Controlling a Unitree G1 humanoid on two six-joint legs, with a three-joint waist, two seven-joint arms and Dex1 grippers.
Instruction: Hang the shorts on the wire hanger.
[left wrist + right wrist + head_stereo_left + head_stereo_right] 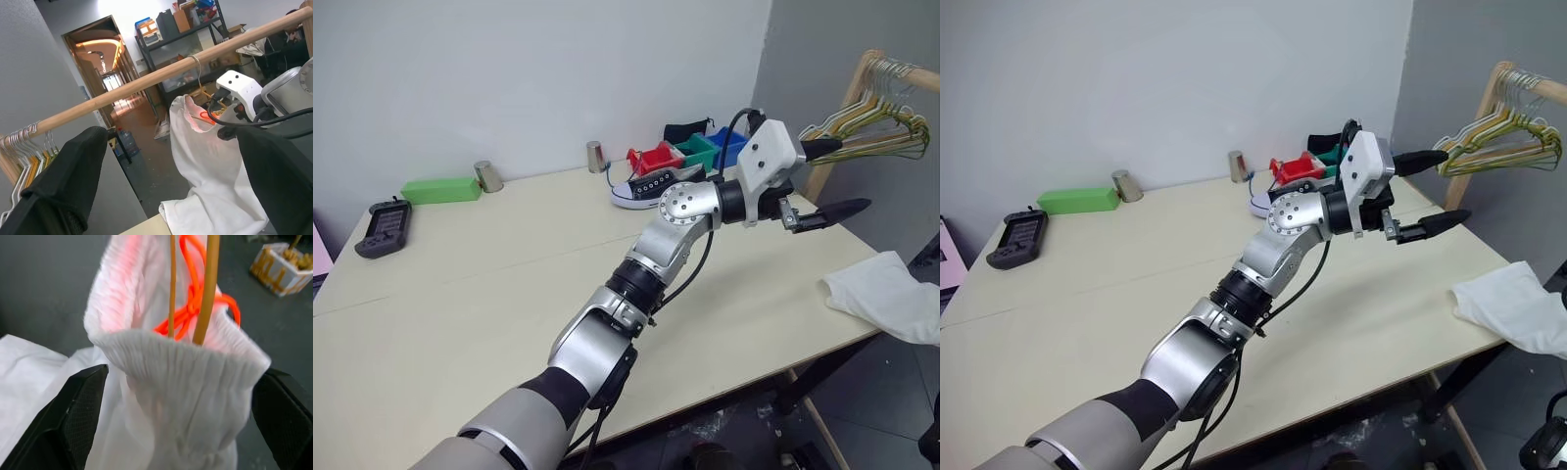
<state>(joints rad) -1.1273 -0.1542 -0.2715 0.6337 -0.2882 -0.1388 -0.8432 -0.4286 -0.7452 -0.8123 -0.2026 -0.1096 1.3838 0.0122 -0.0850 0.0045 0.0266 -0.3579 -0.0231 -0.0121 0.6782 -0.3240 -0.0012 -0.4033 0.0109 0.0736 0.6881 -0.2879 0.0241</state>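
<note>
Left wrist view: left gripper (161, 196) gapes, empty. The shorts (205, 166) hang from the wire hanger (198, 73) on the wooden rail (146, 81), their length dropping downward. The right gripper (176, 426), nearer, released, straddles their waistband.

On the table (509, 264): 1 black-and-white sneaker (651, 186), 2 small metal cups, 1 near the green block (488, 176) and 1 farther right (595, 157), 1 green block (440, 189), 1 dark handheld device (384, 228) at the far left, and 3 small bins, 1 red (656, 159), 1 green (697, 151), 1 blue (729, 147). 1 pair of white shorts (886, 294) drapes over the right edge. 1 wooden rail (161, 76) carries 1 bunch of hangers (881, 122), too crowded to count, and 1 wire hanger (208, 289) threaded into the shorts' waistband.
</note>
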